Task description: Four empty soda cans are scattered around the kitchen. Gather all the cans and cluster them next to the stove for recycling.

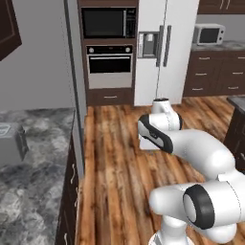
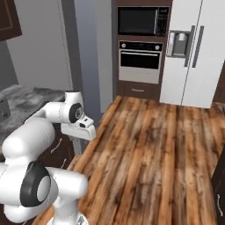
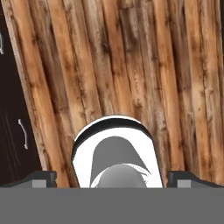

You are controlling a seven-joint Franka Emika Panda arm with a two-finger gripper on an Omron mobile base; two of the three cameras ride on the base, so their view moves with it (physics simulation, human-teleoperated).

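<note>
Wood-plank floor (image 1: 115,158) runs through the middle of the left base view, between a grey marbled bench (image 1: 33,143) at nine o'clock and dark lower cabinets (image 1: 215,72) at two o'clock. A wall oven (image 1: 109,64) below a built-in microwave (image 1: 107,22) stands at twelve o'clock, beside a white refrigerator (image 1: 165,48); a small countertop microwave (image 1: 209,34) sits at one o'clock. A grey boxy appliance (image 1: 12,143) rests on the bench (probably a toaster, too blurred to confirm). The arm (image 1: 191,148) is folded at five o'clock, elbow high, forearm doubled back over the floor, apparently a compact carrying pose for travel rather than a reach.

Right base view: the same oven (image 2: 140,61) and refrigerator (image 2: 193,52) lie at twelve to one o'clock. The arm's wrist (image 2: 72,112) hangs at nine o'clock just beside the bench edge (image 2: 26,99), hand pointing downward.

Hand view: the camera looks straight down onto floor planks (image 3: 131,65), with a dark cabinet front (image 3: 13,131) at nine o'clock. The gripper (image 3: 112,180) has its jaws spread fully apart, holding nothing; the fingertips show at seven and five o'clock.

As for the soda cans and the stove, their whereabouts cannot be told from here, so the search judged to be in hand is at an early stage.
</note>
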